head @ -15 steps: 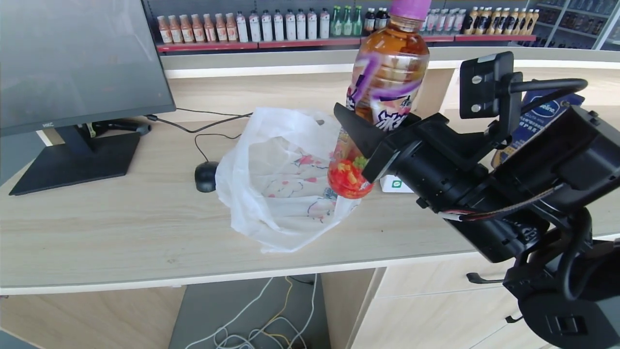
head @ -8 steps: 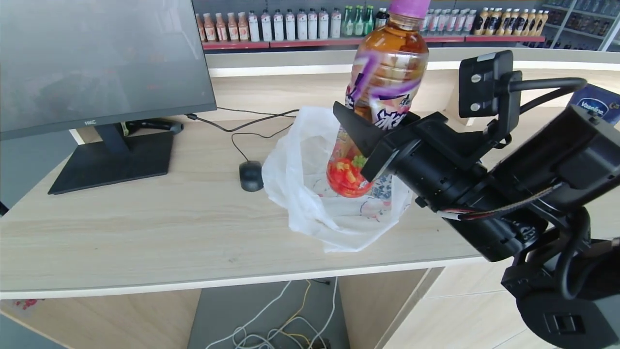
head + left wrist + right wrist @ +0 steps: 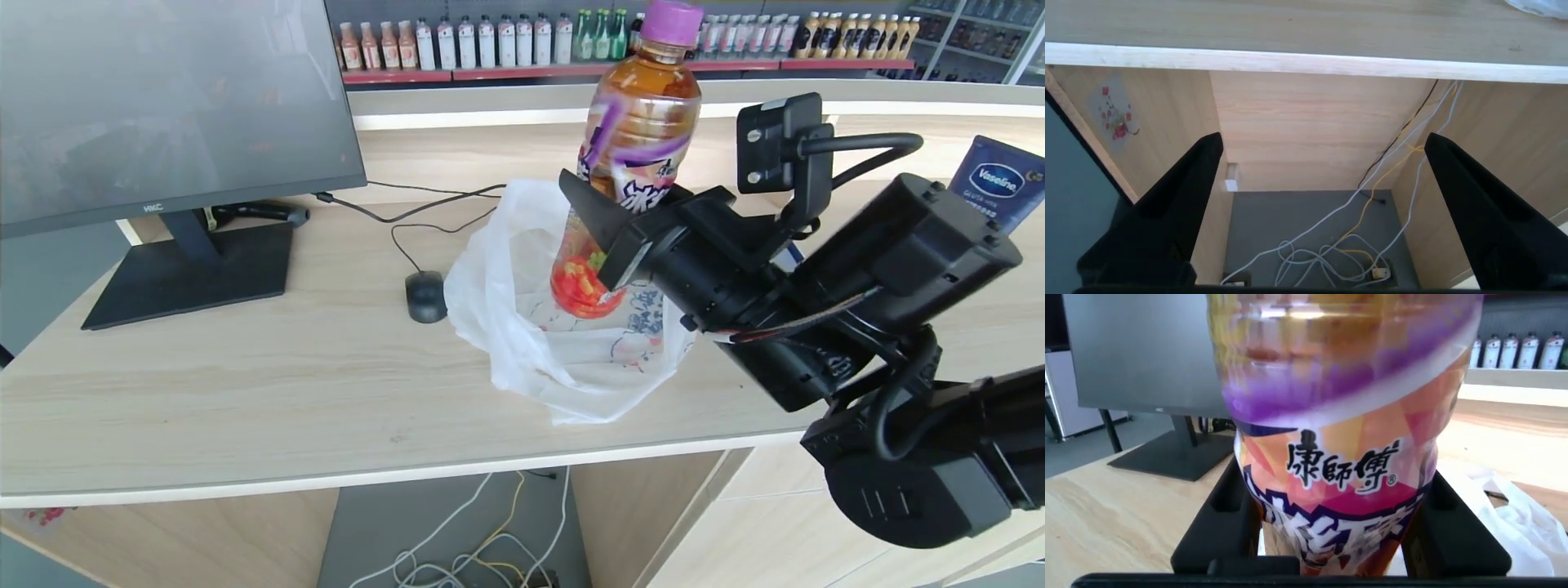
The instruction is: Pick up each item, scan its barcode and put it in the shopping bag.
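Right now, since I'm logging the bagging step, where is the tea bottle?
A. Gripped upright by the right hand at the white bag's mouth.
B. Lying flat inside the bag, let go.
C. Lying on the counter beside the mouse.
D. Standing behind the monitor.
A: the right hand is clamped on the bottle, which stands upright with its base at the open top of the bag.
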You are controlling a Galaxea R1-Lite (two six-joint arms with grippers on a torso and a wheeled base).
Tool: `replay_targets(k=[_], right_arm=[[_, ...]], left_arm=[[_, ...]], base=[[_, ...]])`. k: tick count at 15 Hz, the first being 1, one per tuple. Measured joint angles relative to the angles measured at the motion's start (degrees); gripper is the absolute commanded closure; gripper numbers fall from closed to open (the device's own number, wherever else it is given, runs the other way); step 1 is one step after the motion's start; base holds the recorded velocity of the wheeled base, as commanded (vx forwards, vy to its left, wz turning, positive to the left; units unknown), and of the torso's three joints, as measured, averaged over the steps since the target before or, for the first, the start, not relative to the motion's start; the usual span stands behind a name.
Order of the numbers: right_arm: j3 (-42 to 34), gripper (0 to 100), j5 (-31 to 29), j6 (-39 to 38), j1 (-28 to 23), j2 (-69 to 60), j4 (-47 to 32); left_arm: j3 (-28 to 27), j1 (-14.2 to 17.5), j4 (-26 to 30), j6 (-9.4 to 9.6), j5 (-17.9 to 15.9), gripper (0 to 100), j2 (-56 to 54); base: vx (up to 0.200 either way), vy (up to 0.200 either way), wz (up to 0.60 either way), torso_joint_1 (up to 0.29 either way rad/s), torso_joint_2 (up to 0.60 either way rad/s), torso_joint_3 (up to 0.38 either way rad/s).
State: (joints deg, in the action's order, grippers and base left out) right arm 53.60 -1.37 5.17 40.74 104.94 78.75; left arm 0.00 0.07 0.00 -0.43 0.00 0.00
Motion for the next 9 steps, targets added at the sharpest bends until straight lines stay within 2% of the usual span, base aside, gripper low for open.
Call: replay_targets(k=[5, 9], right_arm=[[5.8, 100, -0.1, 0.0, -4.2, 7.2, -0.1], [9.9, 100, 0.0, -0.2, -4.9, 13.2, -0.2]], left_arm=[[0.0, 0.0, 0.0, 0.00, 0.0, 0, 0.0], [0.0, 0.0, 0.0, 0.00, 0.0, 0, 0.0]], base=[[0.000, 0.000, 0.00, 0.000, 0.00, 0.000], [0.000, 0.000, 0.00, 0.000, 0.00, 0.000]])
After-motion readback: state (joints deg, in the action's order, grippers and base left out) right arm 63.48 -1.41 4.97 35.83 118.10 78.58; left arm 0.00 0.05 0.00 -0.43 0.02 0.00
